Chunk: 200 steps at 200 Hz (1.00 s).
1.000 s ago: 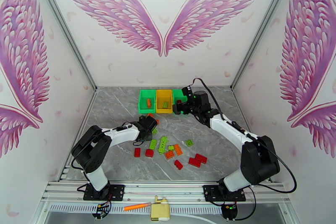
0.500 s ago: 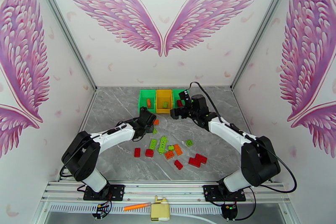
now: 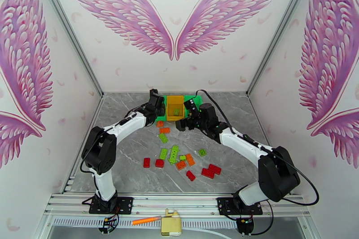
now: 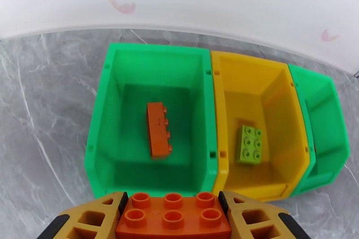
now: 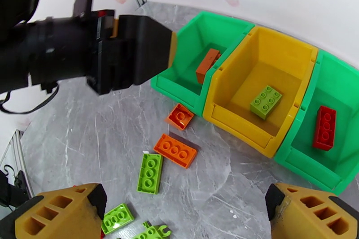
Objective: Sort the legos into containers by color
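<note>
Right now the left pincer (image 4: 172,199) is gripping a glossy orange six-stud plastic brick (image 4: 171,218). Its ribbed yellow fingers (image 4: 96,217) are pressing on the brick's short ends, so the long axis is running crosswise between them. Straight ahead and just below, the left green open-top plastic bin (image 4: 101,114) is sitting with its near wall almost under the brick. A narrow orange brick (image 4: 158,130) is lying inside it, lengthwise front to back. The joined yellow bin (image 4: 273,101) is holding a light-green studded brick (image 4: 250,144), and the right green bin (image 5: 309,163) a red brick (image 5: 325,128). The right pincer (image 5: 184,199) is hanging wide open and empty over the grey marbled table (image 5: 89,132). A short forward reach by the left arm is probably all the drop needs.
</note>
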{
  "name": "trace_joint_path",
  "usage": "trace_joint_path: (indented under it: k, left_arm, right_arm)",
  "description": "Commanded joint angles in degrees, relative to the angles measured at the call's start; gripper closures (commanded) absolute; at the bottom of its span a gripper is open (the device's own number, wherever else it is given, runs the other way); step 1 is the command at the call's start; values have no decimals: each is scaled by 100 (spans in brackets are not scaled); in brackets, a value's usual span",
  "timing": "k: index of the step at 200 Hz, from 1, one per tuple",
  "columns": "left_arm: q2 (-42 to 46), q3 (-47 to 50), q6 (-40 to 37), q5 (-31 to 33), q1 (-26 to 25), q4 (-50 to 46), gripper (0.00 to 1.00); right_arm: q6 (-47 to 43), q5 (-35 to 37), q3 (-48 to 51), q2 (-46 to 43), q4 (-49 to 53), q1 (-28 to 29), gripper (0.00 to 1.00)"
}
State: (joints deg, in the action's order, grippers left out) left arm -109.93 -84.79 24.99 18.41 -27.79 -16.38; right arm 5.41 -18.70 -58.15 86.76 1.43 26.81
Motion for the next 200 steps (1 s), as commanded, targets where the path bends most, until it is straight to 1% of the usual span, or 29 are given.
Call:
trace_joint_path:
  k: [1,25,54,72,87,94,109,152,167,178,200]
  left_arm:
    - [-456,-555,-198,-381,240,-152,58]
    - [-898,-1052,-160,-631,416,-212,58]
    - [-1411,-1662,-151,-789,526,-515,57]
    - [-1577,-1817,-152,-849,566,-574,56]
    - [-1636,-1908,-159,-873,573,-629,53]
    - [-1629,-1935,-186,-898,575,-629,50]
    - [-1443,-1750,-200,-921,564,-423,41]
    - [-651,-1083,-249,-856,555,56,23]
    - [-301,-766,-324,-798,534,192,15]
    - [-4,-465,-357,-733,521,362,9]
    - [677,295,-372,-612,488,795,3]
  right_arm:
    - [-99,-188,117,-167,-281,61,1]
    - [-8,-353,137,-131,-457,76,1]
    - [-39,-272,96,-85,-473,79,1]
    - [-101,-230,41,-64,-412,79,1]
    - [-142,-218,-7,-40,-375,79,1]
    - [-155,-213,-28,-28,-350,79,1]
    - [-176,-205,-56,-45,-302,75,1]
    - [-184,-57,-39,-124,-181,79,1]
    - [-136,21,-51,-109,-144,90,1]
    - [-88,174,-83,-86,-71,121,1]
    - [28,577,-175,11,35,260,1]
